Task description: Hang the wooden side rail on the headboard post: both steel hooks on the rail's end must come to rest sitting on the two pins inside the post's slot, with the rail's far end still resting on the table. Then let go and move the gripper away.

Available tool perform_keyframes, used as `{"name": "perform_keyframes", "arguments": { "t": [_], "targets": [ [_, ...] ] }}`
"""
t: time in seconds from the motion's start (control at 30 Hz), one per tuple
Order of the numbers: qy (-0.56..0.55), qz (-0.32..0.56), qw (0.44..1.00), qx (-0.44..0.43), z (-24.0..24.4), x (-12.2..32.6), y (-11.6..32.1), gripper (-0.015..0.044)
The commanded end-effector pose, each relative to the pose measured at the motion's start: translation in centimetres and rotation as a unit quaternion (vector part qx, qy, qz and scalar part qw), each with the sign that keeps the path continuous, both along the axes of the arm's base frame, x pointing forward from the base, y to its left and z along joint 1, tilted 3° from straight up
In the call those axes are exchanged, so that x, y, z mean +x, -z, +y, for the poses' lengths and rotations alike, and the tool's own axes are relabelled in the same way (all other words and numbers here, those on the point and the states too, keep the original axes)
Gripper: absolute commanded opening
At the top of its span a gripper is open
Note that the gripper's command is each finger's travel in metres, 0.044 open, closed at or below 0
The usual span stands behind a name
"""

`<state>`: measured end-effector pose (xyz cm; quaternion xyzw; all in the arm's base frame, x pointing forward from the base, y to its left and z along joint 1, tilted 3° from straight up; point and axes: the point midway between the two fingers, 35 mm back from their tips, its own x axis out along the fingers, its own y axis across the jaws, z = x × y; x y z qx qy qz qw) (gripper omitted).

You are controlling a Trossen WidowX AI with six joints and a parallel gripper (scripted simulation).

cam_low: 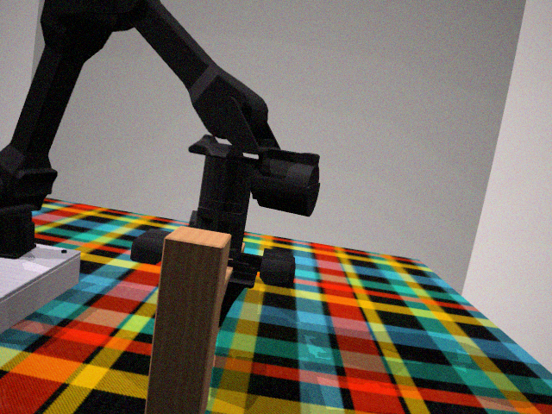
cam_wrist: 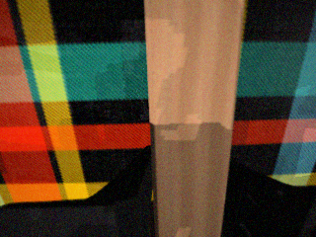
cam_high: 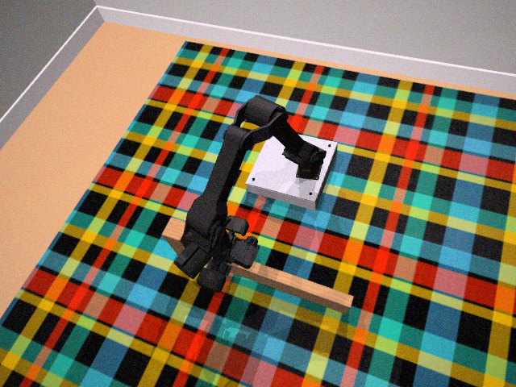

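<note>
The wooden headboard post [cam_high: 171, 227] [cam_low: 189, 311] stands upright, left of the arm in the top view and in the foreground of the exterior view. The wooden side rail [cam_high: 291, 284] [cam_wrist: 193, 64] runs from under the gripper to the right in the top view, away from the post. My gripper [cam_high: 229, 266] [cam_low: 230, 278] [cam_wrist: 173, 150] is shut on the rail, one finger on each side of it, close to the post. The hooks, the pins and the slot are hidden behind the arm and the post, so I cannot tell whether they touch. Whether the rail's far end touches the table is unclear.
The arm's white base plate [cam_high: 275, 166] [cam_low: 40, 285] lies behind the rail in the top view and at the left in the exterior view. The arm reaches from it over the rail's post end. A plaid cloth [cam_high: 416, 333] [cam_low: 401, 356] lies under everything.
</note>
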<state>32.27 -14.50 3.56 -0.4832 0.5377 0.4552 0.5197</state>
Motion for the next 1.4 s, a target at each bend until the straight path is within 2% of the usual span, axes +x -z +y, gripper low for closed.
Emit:
{"name": "perform_keyframes", "arguments": {
  "t": [0.0, 1.3, 1.37],
  "targets": [
    [0.0, -0.001, 1.0, -0.003, -0.1, 0.04, 0.06, 0.0],
    [0.0, -0.001, 1.0, -0.003, -0.13, 0.04, 0.7, 0.0],
    [0.0, 0.001, 1.0, 0.0, -0.02, -0.05, 0.55, 0.0053]
  ]
}}
